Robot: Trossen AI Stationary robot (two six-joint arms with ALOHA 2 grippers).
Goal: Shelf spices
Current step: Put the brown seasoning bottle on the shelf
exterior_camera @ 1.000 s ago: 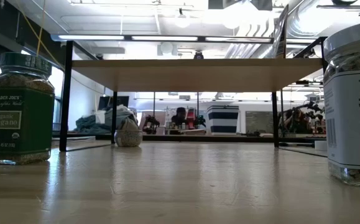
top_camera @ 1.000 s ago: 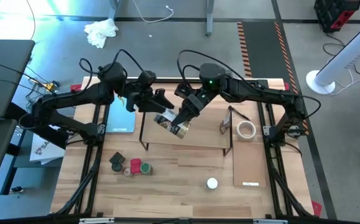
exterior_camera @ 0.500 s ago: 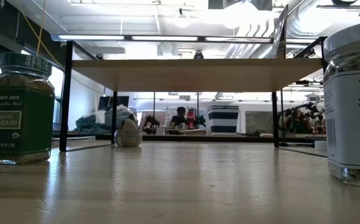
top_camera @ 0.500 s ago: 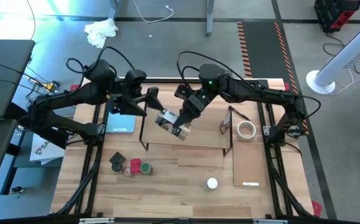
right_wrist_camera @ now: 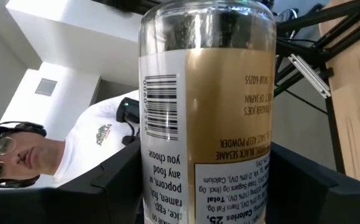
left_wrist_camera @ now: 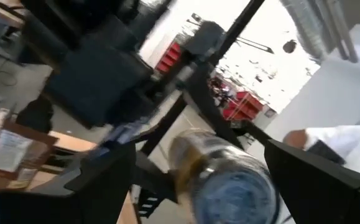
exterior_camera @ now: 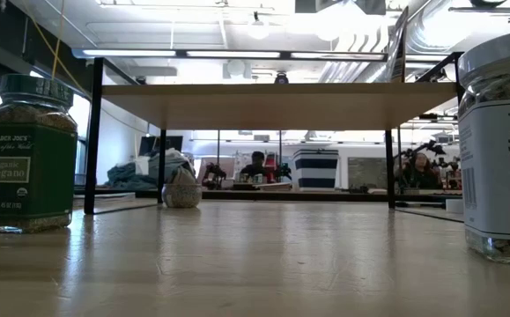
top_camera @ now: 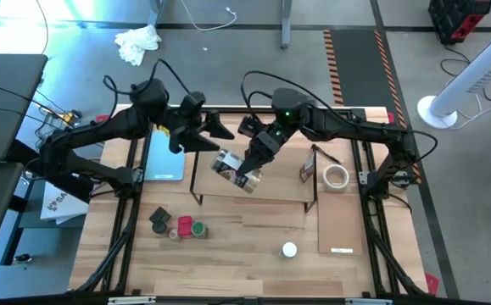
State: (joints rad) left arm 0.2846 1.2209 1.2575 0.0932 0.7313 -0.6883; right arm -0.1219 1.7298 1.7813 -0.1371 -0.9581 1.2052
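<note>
My right gripper point(top_camera: 247, 168) is clamped on the gold-labelled jar point(top_camera: 231, 166), held tilted over the shelf point(top_camera: 270, 188), long axis running toward the left gripper point(top_camera: 201, 129), which stands open just beside it, holding nothing

You see a clear glossy glass jar with a smooth gold-and-white paper label point(right_wrist_camera: 207, 112). The pale wooden plank shelf point(exterior_camera: 272, 104) is matt, on thin black metal wire frames. The light-grained wood table point(exterior_camera: 255, 264) shows a slight sheen. The green-labelled glass oregano jar point(exterior_camera: 24, 158) has a ribbed plastic lid.
</note>
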